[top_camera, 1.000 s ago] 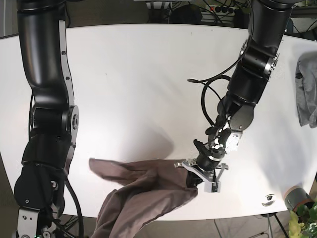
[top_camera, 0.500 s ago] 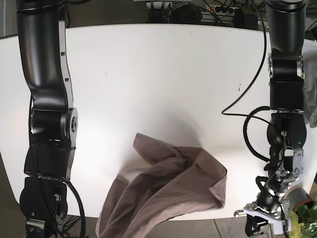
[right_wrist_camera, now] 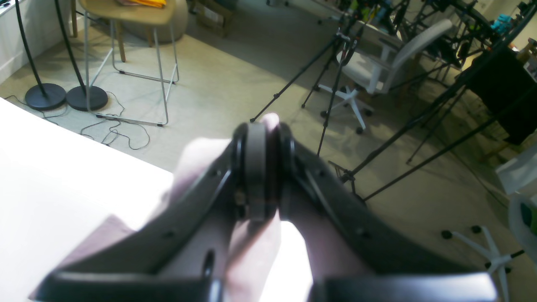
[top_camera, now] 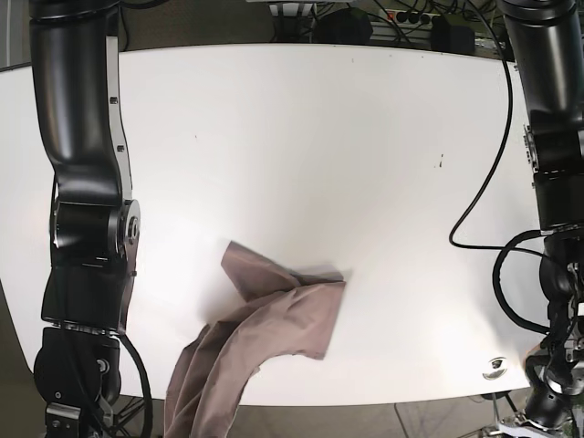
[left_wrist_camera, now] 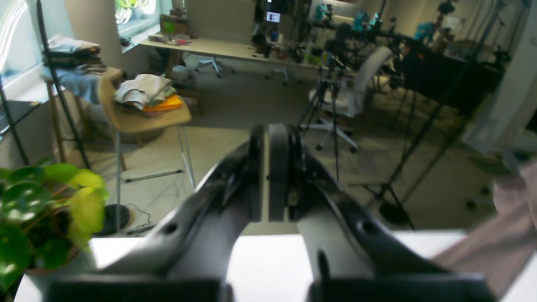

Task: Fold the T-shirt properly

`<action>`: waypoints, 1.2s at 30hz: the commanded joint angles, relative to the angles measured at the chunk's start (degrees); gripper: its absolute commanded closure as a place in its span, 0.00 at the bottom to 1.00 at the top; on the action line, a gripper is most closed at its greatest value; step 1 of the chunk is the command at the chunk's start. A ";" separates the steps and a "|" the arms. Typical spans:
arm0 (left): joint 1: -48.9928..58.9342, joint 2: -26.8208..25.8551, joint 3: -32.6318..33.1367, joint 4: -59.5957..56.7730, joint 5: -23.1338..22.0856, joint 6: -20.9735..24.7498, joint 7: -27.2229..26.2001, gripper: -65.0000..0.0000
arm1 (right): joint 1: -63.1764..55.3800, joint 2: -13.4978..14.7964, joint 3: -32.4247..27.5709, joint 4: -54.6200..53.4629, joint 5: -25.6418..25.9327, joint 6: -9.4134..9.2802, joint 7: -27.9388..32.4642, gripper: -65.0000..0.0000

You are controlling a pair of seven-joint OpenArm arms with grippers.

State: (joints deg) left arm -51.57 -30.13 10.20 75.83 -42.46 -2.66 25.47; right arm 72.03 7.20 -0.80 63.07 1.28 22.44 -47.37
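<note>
The white table (top_camera: 365, 182) filled most of the base view, and the brownish T-shirt (top_camera: 265, 338) lay crumpled near its front edge, 1 end trailing off the edge toward the bottom of the frame. The right gripper (right_wrist_camera: 262, 167) had its 2 fingers pinched together on a fold of that T-shirt, pale fabric bulging around and behind the pads. The left gripper (left_wrist_camera: 266, 176) was high above the table near its front edge, well apart from the garment, its fingers drawn to a narrow slit with nothing between them. A green potted plant (left_wrist_camera: 37, 201) stood just beside it.
</note>
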 commanded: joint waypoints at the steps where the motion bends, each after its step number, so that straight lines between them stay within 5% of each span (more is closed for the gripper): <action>1: 0.36 0.02 0.13 2.72 -0.40 -3.10 -1.17 0.99 | 2.77 0.23 0.23 1.24 0.17 -0.50 1.88 0.97; 3: 3.53 0.99 0.22 4.21 -0.40 -3.98 -1.17 0.88 | 2.77 0.14 0.23 1.24 0.17 -0.50 1.88 0.97; 8: 11.18 6.00 -0.22 4.56 0.04 -3.98 -1.43 0.42 | 2.77 0.23 0.23 1.33 0.26 -0.50 1.88 0.97; 11: 14.34 7.32 -0.22 4.39 0.13 -3.98 -1.61 0.31 | 2.77 0.23 0.23 2.21 0.26 -0.50 1.88 0.97; 17: 16.01 13.47 0.13 -4.05 1.27 -3.98 -1.61 0.31 | 2.56 0.14 0.23 2.47 0.70 -0.41 1.79 0.97; 24: 15.66 21.47 0.22 -16.71 12.96 -4.25 -2.31 0.30 | 1.68 0.14 0.23 2.56 0.79 -0.33 1.09 0.97; 29: 15.57 26.31 0.22 -26.21 20.79 -4.33 -8.81 0.30 | 1.60 0.14 0.31 2.56 0.79 -0.24 1.09 0.97; 36: 12.58 31.14 0.22 -40.80 24.57 -4.42 -16.20 0.30 | 1.51 0.14 0.31 2.56 0.79 -0.06 1.09 0.97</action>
State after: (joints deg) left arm -36.10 0.05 10.55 36.75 -18.33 -6.76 12.36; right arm 70.70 7.29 -0.69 64.47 1.69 22.50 -48.38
